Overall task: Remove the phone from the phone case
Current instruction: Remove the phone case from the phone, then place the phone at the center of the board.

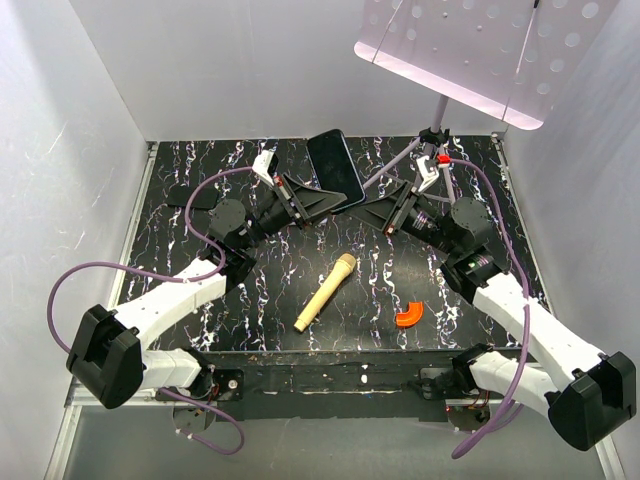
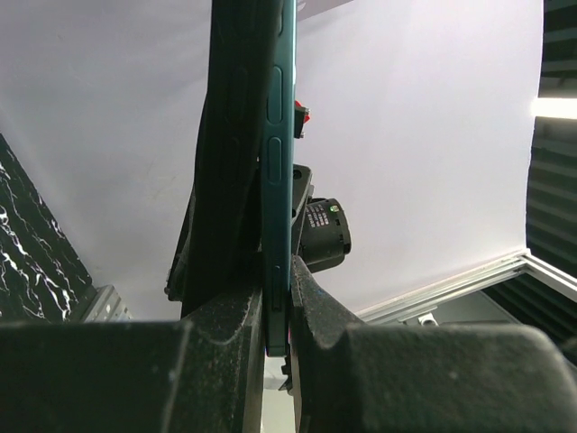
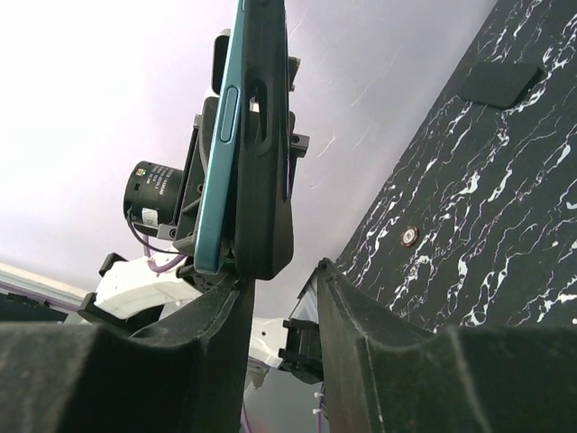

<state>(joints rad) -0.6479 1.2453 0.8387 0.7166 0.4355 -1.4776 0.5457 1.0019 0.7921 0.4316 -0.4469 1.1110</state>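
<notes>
The phone (image 1: 335,168) was held in the air above the far half of the desk (image 1: 250,290), between the two arms. The left tool (image 2: 279,311) was clamped on the phone's teal edge. In the right wrist view the phone case (image 3: 268,153), dark against the light, stood peeled away from that teal edge along one long side. Its lower end sat just above the right tool (image 3: 284,302), whose fingers stood apart and gripped nothing.

The peeling looked partly done. The next move probably called for the right tool to close on the loose case edge and draw it off against the left's hold.

A microphone (image 1: 325,292) and an orange curved piece (image 1: 408,316) lay on the desk below, well apart from the work, and a flat black rectangle (image 3: 500,83) lay farther off. Nothing blocked the way, though a slip could drop the phone.
</notes>
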